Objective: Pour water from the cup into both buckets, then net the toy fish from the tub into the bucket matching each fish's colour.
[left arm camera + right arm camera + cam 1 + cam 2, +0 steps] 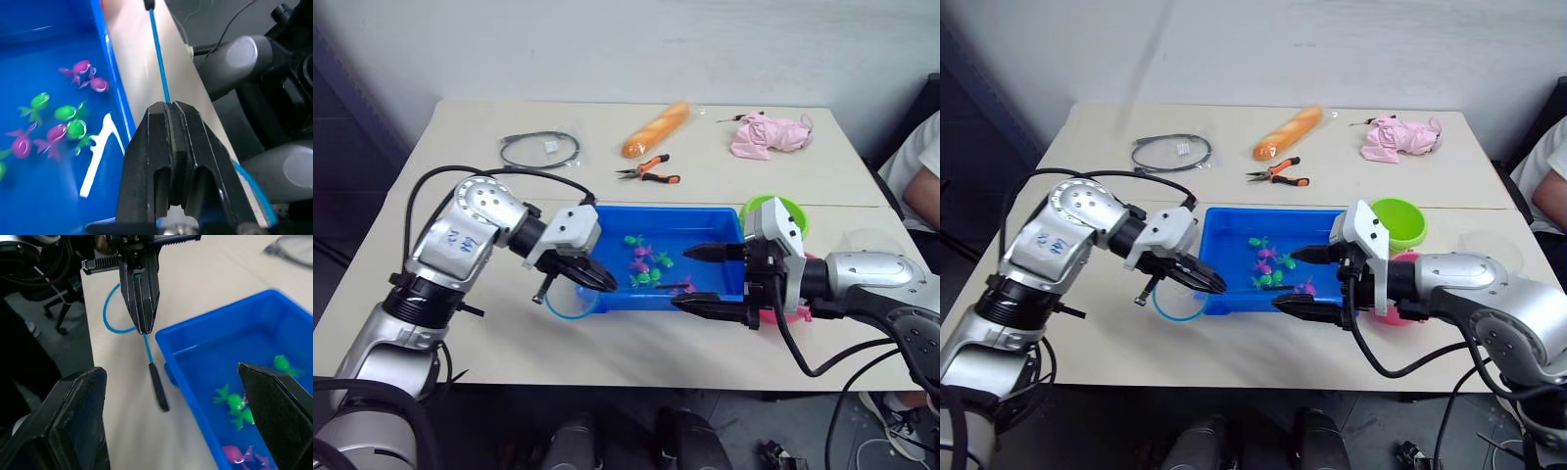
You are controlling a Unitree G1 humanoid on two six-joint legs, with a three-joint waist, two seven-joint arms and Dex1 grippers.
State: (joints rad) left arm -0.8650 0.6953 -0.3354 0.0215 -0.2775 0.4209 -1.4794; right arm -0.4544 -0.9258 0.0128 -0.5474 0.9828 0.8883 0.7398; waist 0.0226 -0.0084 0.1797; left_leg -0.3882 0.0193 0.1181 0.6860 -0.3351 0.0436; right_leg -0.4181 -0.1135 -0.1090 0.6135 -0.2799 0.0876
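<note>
The left gripper (592, 277) is pinched tight on the thin blue net (128, 313), its hoop hanging over the table just off the tub's (607, 220) near-left corner, handle end pointing away. The right gripper (710, 277) hovers over the tub's right end, fingers spread wide, holding nothing. Pink and green toy fish (646, 264) float bunched mid-tub. The green bucket (781, 211) and pink bucket (803, 299) sit behind that right arm, so I reckon carrying a fish across could knock the arm or tub rim and spill it. The grip on such a skinny wire looks liable to twist. Pliers (651, 171), a bread loaf (656, 129), a cable (539, 149) and pink cloth (769, 134) lie well back.
</note>
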